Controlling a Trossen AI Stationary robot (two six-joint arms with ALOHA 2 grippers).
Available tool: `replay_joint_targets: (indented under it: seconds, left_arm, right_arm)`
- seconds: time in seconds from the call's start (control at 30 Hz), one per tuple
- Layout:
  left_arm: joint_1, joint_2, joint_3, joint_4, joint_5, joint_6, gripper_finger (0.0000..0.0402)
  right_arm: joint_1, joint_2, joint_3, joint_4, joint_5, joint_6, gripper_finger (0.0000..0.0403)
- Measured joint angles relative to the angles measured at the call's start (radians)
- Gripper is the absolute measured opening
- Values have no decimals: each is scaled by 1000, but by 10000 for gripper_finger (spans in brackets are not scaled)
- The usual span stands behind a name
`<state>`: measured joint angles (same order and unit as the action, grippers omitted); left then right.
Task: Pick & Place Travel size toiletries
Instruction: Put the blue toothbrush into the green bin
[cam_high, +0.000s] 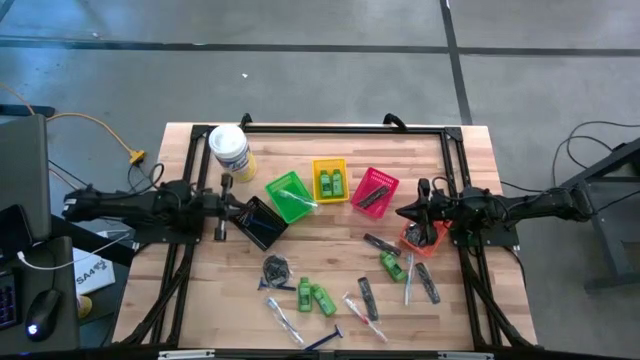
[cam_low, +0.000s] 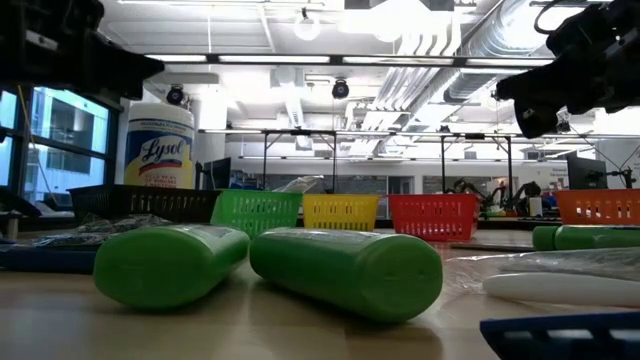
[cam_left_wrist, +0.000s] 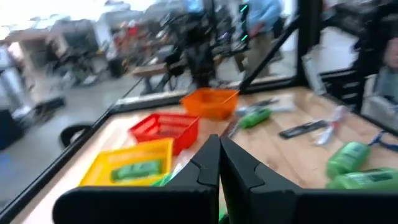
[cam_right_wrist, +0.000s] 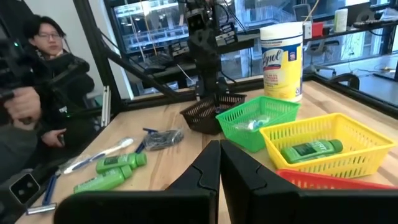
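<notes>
Wooden planks form the table (cam_high: 330, 235), framed by black rails, with a workshop room blurred beyond; a row of baskets crosses the middle: black basket (cam_high: 258, 222), green basket (cam_high: 291, 195), yellow basket (cam_high: 330, 180), red basket (cam_high: 374, 190), orange basket (cam_high: 421, 236); the left gripper (cam_left_wrist: 219, 163) hovers over the black basket, fingers pressed together, empty; what lies in that basket cannot be made out; the right gripper (cam_right_wrist: 220, 167) hangs above the orange basket, jaws pressed together, holding nothing; green bottles (cam_high: 313, 295) lie flat on the near side, long axes running near to far; razors (cam_high: 325, 340) at the near edge are partly cut off; a seated person (cam_right_wrist: 46, 74) shows beyond the table.
</notes>
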<state>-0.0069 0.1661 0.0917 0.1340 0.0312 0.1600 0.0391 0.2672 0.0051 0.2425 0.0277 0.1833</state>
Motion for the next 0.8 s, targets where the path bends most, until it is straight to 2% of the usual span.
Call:
replay_joint_targets:
  seconds: [0.17, 0.27, 0.4, 0.57, 0.8]
  left_arm:
    - [57, 1, -52, 81, 94, 93, 0]
    - [99, 0, -53, 106, 117, 41, 0]
    - [132, 1, -53, 28, 107, -70, 0]
    - [145, -18, -30, -146, 46, -112, 0]
    - [144, -21, -29, -111, 43, -69, 0]
  right_arm:
    - [0, 0, 0, 2, 2, 47, 3]
    - [0, 0, 0, 2, 8, 85, 3]
    - [0, 0, 0, 1, 22, 86, 3]
    - [0, 0, 0, 2, 21, 167, 3]
    - [0, 0, 0, 1, 29, 171, 3]
